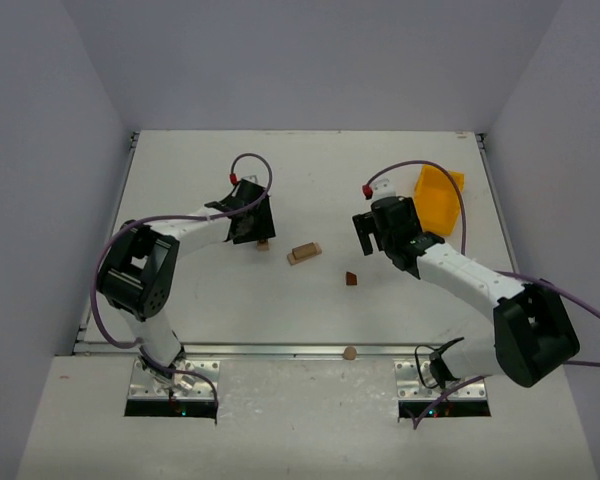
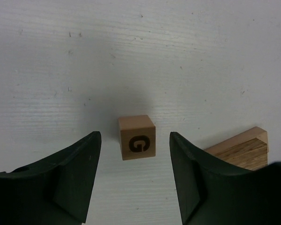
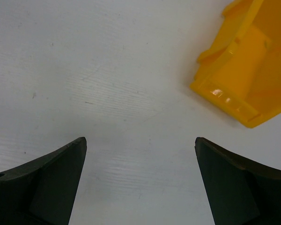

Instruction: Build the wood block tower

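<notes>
Your left gripper (image 2: 135, 137) was lowered over a small pale block (image 2: 138, 144) marked with a G, which rested on the white table (image 1: 310, 180). One dark finger stood on each side of it. Its jaws were partly open, with a strip of table visible between each finger and the block, so nothing was gripped. A flat tan plank (image 2: 241, 149) lay just to the right of that gripper, apart from the block. In the overhead view, a dark reddish-brown wedge (image 1: 351, 279) sat alone on the table nearer the arm bases, well apart from both plank and block. No piece was stacked on another, as far as the views showed. Your right gripper (image 3: 140, 140) hung over bare table with its jaws wide and nothing between them. A yellow bin (image 3: 246, 79) lay close beyond it on the right. A small round disc (image 1: 350, 352) lay at the table's near edge.
</notes>
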`<move>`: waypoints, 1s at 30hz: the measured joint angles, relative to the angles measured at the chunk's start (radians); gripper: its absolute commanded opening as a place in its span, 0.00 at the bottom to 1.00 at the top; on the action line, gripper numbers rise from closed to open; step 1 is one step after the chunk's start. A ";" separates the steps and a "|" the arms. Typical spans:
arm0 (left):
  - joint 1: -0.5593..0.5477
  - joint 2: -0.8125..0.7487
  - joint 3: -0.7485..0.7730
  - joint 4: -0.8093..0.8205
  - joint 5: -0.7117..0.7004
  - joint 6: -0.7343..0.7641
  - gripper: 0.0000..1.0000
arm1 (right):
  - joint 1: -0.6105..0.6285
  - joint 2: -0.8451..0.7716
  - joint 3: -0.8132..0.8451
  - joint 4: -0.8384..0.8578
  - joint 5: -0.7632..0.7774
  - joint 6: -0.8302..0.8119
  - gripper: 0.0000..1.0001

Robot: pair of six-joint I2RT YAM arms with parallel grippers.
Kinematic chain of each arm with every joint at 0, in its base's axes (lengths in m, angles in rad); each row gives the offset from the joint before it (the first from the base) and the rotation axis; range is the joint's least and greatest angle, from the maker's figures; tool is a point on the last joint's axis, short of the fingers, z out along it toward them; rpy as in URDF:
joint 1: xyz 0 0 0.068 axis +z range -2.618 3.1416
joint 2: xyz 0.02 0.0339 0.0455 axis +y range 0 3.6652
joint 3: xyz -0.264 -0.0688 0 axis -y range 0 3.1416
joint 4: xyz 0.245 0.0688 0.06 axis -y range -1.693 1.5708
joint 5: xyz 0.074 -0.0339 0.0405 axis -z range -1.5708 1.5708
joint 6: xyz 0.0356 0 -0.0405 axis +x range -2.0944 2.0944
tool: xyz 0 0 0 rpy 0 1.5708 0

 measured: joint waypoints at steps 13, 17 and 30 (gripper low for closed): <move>-0.034 0.011 0.025 -0.051 -0.042 0.003 0.52 | -0.004 -0.002 -0.025 0.005 0.066 0.040 0.99; -0.039 0.030 0.043 -0.061 -0.055 0.003 0.49 | -0.008 -0.002 -0.034 0.003 0.074 0.043 0.99; -0.058 0.062 0.074 -0.096 -0.092 -0.001 0.27 | -0.013 -0.002 -0.034 0.004 0.087 0.046 0.99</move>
